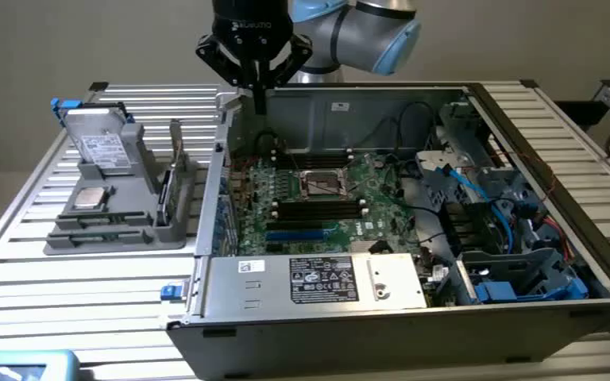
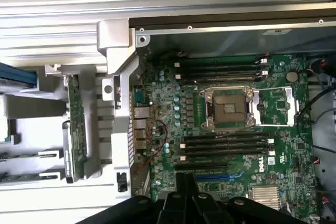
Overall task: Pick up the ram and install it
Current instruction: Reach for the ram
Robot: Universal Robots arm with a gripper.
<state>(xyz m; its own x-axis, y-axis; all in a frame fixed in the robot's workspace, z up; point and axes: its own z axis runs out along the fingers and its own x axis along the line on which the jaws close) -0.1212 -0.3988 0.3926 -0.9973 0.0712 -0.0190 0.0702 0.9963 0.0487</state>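
The hand (image 1: 260, 94), closed and empty, hovers over a corner of the open computer case (image 1: 390, 337). The ram (image 1: 168, 175) stands on edge in a grey holder (image 1: 114, 228) just beside the case, probably so its upper edge is free for grasping.

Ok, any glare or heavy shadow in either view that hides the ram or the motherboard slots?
Exterior view: soft, even light, no glare; the case interior darkens toward the exterior view's right. Wrist view: the ribbed table is washed pale, the ram and motherboard evenly lit, the gripper a dark silhouette.
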